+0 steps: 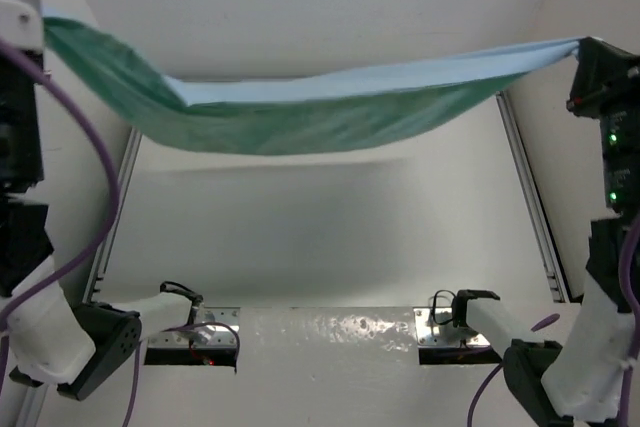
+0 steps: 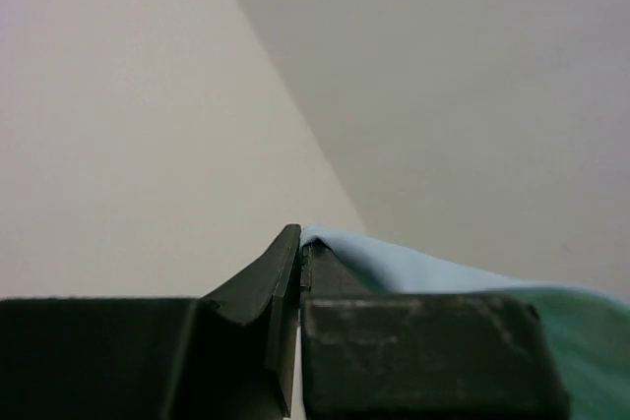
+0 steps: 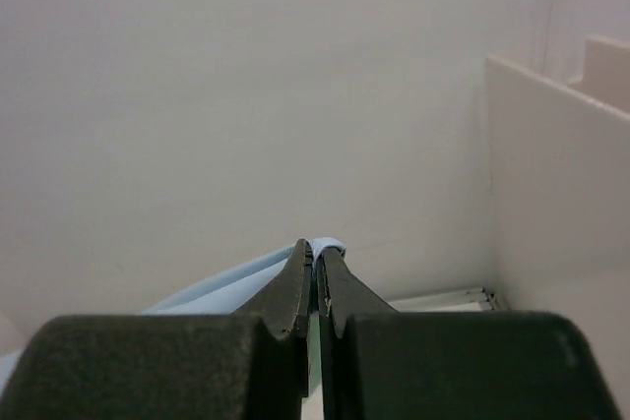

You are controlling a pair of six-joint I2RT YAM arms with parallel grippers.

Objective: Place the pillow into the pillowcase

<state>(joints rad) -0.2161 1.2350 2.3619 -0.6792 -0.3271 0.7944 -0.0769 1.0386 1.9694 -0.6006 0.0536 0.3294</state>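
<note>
The pillowcase (image 1: 320, 107) hangs stretched in the air across the top view, light blue along its upper edge and sea-green below, sagging in the middle. My left gripper (image 1: 40, 22) is shut on its left corner, high at the far left. My right gripper (image 1: 582, 45) is shut on its right corner, high at the far right. In the left wrist view the jaws (image 2: 299, 243) pinch the blue cloth (image 2: 413, 268). In the right wrist view the jaws (image 3: 315, 255) pinch a blue fold (image 3: 327, 243). The pillow is out of view.
The white table (image 1: 320, 237) lies below the cloth, with metal rails along its left side (image 1: 112, 217) and right side (image 1: 530, 197). White walls enclose the back and sides. A cream box edge (image 3: 561, 164) stands at the right in the right wrist view.
</note>
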